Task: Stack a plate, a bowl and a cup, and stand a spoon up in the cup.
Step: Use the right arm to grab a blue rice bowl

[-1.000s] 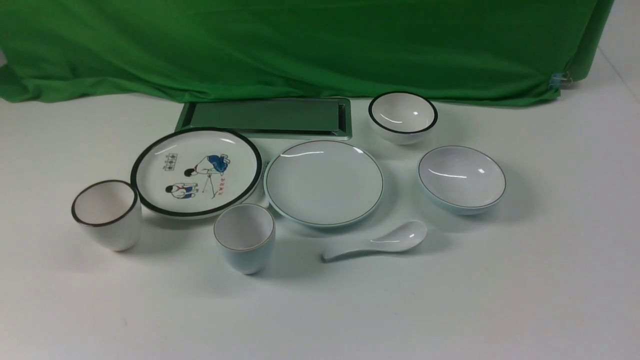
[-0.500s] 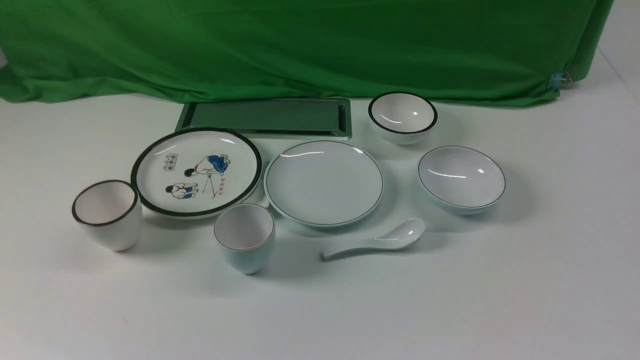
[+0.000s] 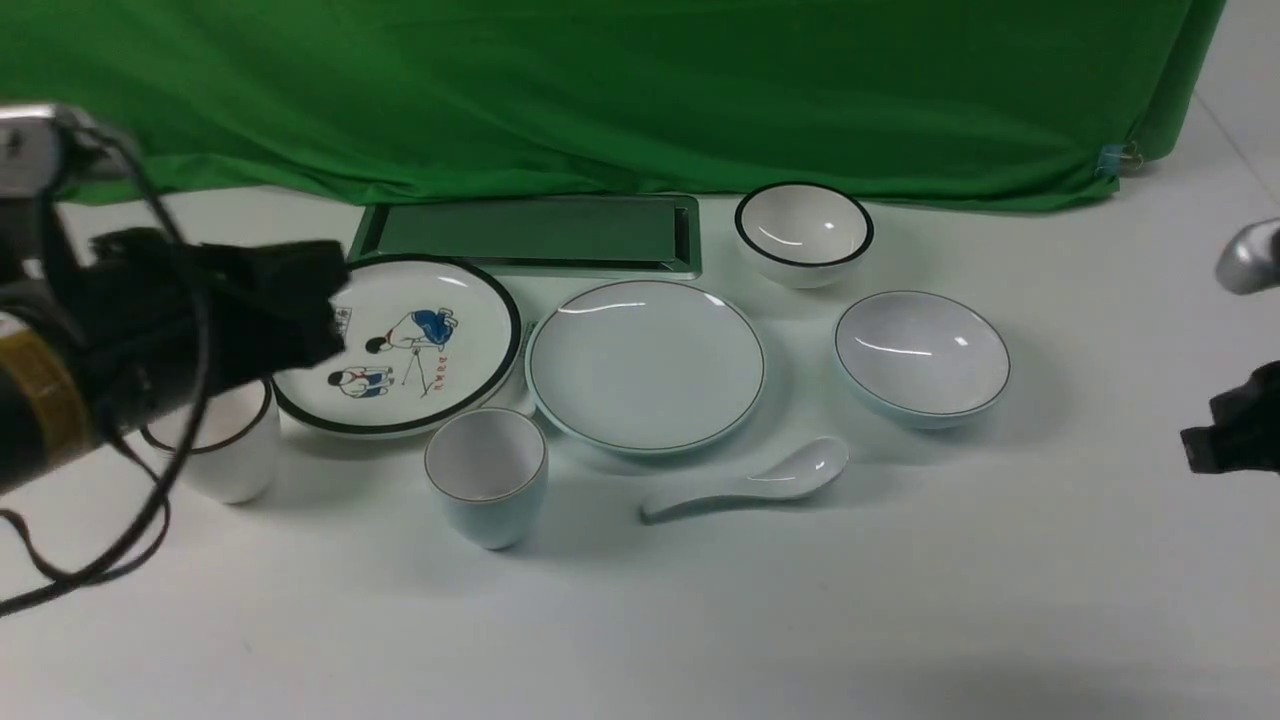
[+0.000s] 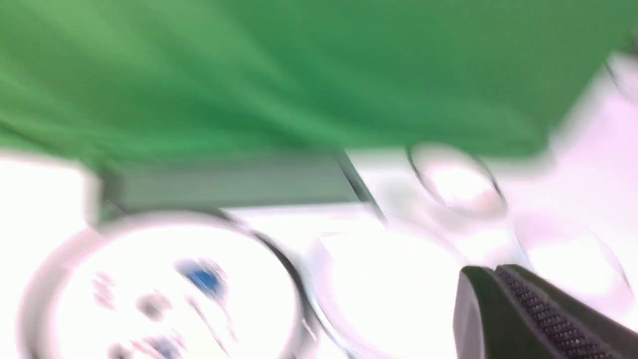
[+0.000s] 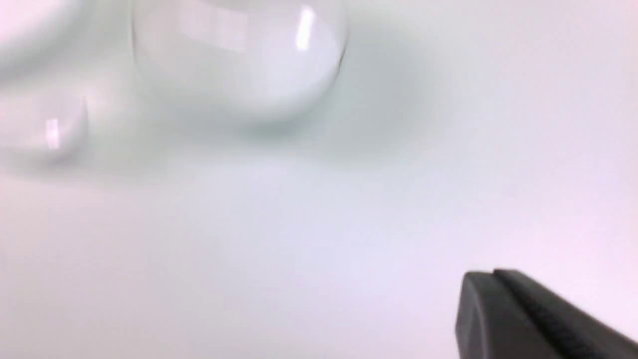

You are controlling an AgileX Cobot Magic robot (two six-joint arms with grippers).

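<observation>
Ok so both the left gripper (image 4: 493, 271) and right gripper (image 5: 491, 274) have their jaws closed, nothing in them. The pale blue plate (image 3: 645, 365) is kinda mid-table, with the shallow pale blue bowl (image 3: 922, 355) to its right. Little pale blue cup (image 3: 487, 480) sits upright, near the plate, and the white soup spoon (image 3: 750, 485) lies between cup and bowl.
</observation>
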